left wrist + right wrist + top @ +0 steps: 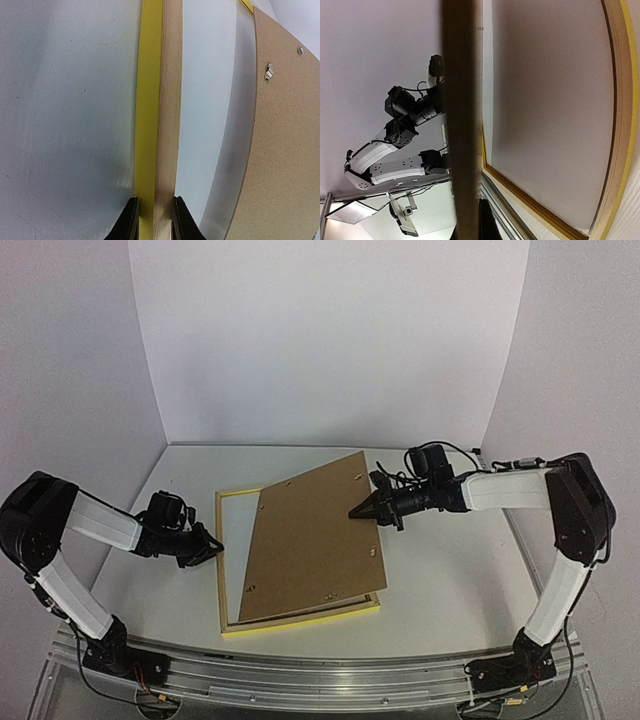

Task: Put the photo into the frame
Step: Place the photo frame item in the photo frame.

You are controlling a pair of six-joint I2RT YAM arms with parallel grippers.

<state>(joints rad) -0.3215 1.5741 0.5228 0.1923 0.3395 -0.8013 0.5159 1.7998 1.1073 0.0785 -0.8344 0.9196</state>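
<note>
The frame [300,618], with thin yellow wooden edges, lies flat on the table. My left gripper [216,543] is shut on its left rail. In the left wrist view the two black fingers [131,220] clamp the yellow and bare-wood rail [160,100]. A brown backing board [315,540] sits skewed and tilted over the frame. My right gripper [358,512] is shut on the board's right edge. The right wrist view shows the board edge-on [462,100] at the jaws, with the frame's rail [620,125] beyond. The photo is out of view; the surface inside the frame looks plain pale grey.
The white table [450,580] is walled by white panels at the back and sides. An aluminium rail [320,680] runs along the near edge between the arm bases. The backing board carries small metal clips [269,71]. My left arm [415,107] shows in the right wrist view.
</note>
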